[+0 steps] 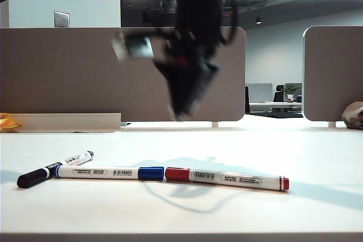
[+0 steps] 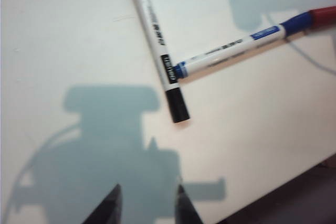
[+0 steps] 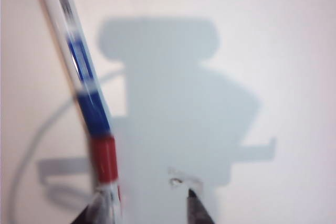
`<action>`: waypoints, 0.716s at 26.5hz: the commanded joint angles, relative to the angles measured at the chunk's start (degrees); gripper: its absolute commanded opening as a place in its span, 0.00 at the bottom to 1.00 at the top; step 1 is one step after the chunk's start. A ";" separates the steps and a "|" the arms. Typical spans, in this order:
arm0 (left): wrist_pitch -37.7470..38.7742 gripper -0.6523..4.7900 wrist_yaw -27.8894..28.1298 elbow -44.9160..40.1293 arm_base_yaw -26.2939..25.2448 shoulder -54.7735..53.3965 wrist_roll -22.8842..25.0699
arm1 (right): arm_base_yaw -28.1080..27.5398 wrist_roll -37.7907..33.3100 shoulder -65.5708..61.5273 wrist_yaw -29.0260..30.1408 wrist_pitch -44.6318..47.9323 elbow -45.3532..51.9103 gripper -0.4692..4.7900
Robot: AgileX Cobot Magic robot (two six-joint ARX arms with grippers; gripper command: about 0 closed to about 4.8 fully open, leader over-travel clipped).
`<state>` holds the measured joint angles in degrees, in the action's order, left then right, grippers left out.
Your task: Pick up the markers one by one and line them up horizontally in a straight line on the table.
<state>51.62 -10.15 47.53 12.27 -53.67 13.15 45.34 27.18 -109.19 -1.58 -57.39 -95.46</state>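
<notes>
Table [image 1: 317, 208]: wide white surface; all three markers lie on its near left and middle part.
Partition panels [image 1: 68, 72]: grey-brown, standing along the far edge.
Right gripper [image 1: 184, 109]: a dark blurred shape hanging above the table's middle, higher than the markers; in the right wrist view its fingertips [image 3: 197, 208] stand wide apart with nothing between them, one tip just beside the red marker.
Left gripper [image 2: 147, 205]: hovers near the black marker's capped end, jaws partly open, holding nothing.
Red marker [image 1: 227, 178]: rightmost, cap end to cap end with the blue marker.
Blue marker [image 1: 110, 172]: middle, in line with the red.
Black marker [image 1: 54, 169]: leftmost, angled, touching the blue marker's left end.
</notes>
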 commanded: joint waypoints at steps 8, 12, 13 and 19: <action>-7.78 0.36 -0.59 0.13 -0.13 -6.03 -1.51 | 0.20 -9.27 1.38 15.91 -8.55 -18.12 0.14; -9.92 0.36 -0.63 0.24 -0.13 -11.56 -1.16 | 0.26 -10.40 2.69 18.14 -11.52 -19.02 0.14; -10.88 0.36 -0.61 0.26 -0.13 -12.94 -1.16 | 0.26 -10.71 2.89 18.10 -12.48 -19.04 0.14; -16.98 0.36 -1.64 0.31 -0.15 -15.82 -1.42 | 0.24 -10.71 3.58 16.24 -20.94 -19.06 0.14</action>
<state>37.82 -11.31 47.55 12.23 -69.34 11.94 45.41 16.73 -106.28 15.53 -75.79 -114.19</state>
